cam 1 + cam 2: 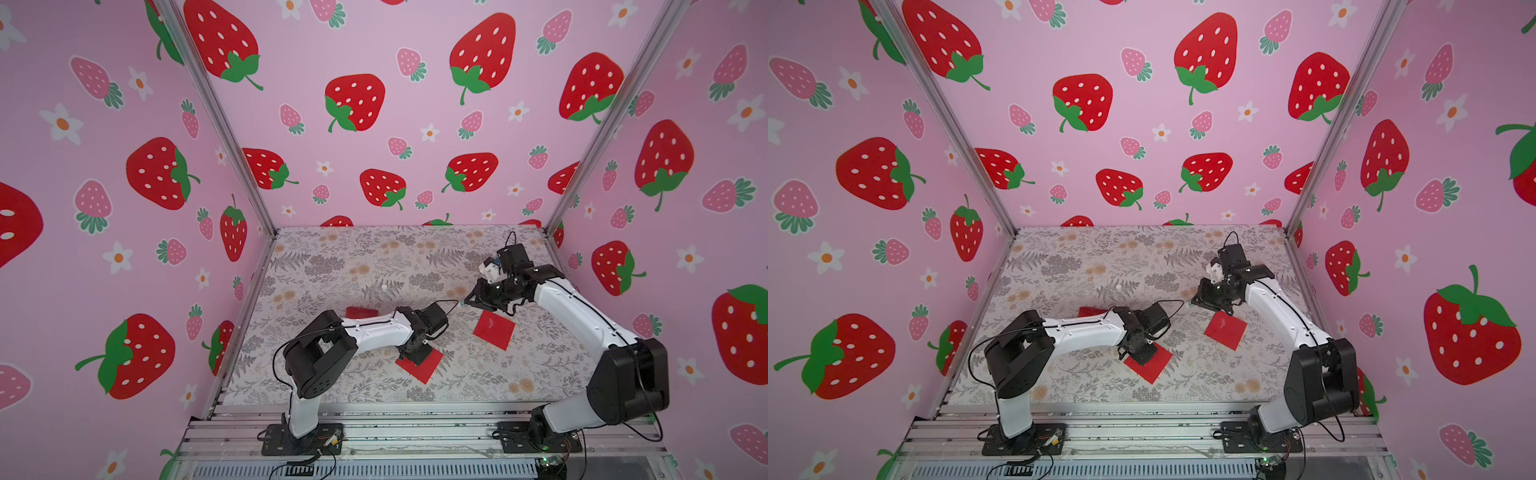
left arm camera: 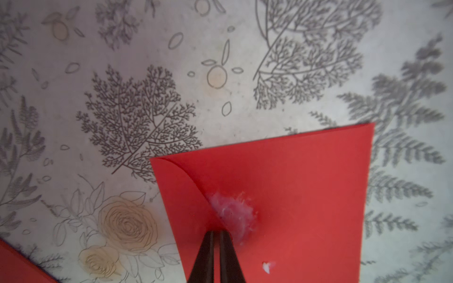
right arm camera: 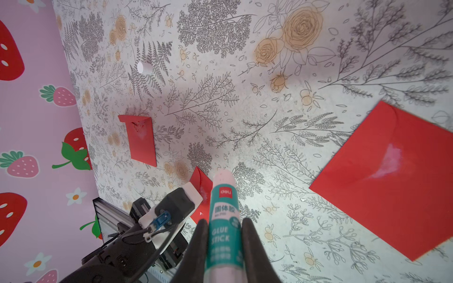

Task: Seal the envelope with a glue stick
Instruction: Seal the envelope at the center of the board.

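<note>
A red envelope [image 2: 294, 183] lies flat on the floral table, with a white glue smear [image 2: 232, 213] beside its curved flap edge. My left gripper [image 2: 215, 232] is shut, holding nothing, and its tips press down on this envelope [image 1: 424, 368] at the flap's point. The glue stick [image 3: 221, 208], white with a teal label, is uncapped and points out from my right gripper [image 3: 224, 221], which is shut on its body. In both top views the right gripper [image 1: 467, 301] hovers above the table, behind the left arm's wrist.
A second red envelope [image 1: 494, 330] with a glue smear lies under the right arm's reach. A third envelope [image 1: 359, 311] lies behind the left arm. A small white cap [image 1: 384, 286] lies further back on the table. Pink strawberry walls close in three sides.
</note>
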You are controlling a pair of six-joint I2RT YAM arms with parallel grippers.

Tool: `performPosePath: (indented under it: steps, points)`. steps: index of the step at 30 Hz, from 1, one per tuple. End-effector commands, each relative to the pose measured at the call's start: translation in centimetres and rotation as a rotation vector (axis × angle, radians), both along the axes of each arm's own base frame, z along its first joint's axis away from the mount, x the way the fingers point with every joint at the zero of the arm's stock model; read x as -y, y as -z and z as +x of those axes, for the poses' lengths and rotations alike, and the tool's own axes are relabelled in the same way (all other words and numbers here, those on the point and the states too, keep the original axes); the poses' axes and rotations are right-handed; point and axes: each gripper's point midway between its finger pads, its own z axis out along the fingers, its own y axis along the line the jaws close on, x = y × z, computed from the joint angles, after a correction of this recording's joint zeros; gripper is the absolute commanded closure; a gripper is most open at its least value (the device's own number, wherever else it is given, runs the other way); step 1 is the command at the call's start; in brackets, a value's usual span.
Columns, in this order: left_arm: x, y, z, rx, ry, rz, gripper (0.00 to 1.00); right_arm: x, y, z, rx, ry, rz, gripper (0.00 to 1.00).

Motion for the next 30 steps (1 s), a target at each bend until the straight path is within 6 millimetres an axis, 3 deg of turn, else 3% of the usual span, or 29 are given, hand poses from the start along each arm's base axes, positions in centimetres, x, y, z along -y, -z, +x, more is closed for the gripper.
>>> performPosePath:
  steps: [1, 7, 13, 18, 23, 30]
  points:
    - [-4.4, 5.9, -3.4, -0.117, 0.016, 0.235, 0.9, 0.8, -0.8, -0.7, 0.023, -0.001, -0.021, 1.0]
    - [-4.3, 6.7, -3.9, -0.087, 0.048, 0.282, 0.88, 1.4, -1.1, -1.2, 0.015, 0.005, -0.043, 1.0]
    - [-0.2, 1.1, -0.7, -0.006, -0.003, -0.026, 0.88, 1.5, -2.0, -1.1, 0.033, 0.023, -0.04, 1.0]
    - [1.1, -2.6, 0.8, 0.03, -0.05, -0.18, 0.87, 1.6, -2.2, -1.1, 0.029, 0.032, -0.043, 1.0]
    - [0.5, -2.0, 0.4, 0.012, -0.047, -0.147, 0.87, 1.5, -2.3, -1.3, 0.022, 0.031, -0.035, 1.0]
    - [-1.2, 0.9, -1.0, -0.031, -0.049, -0.068, 0.87, 1.7, -2.2, -1.5, 0.018, 0.033, -0.04, 1.0]
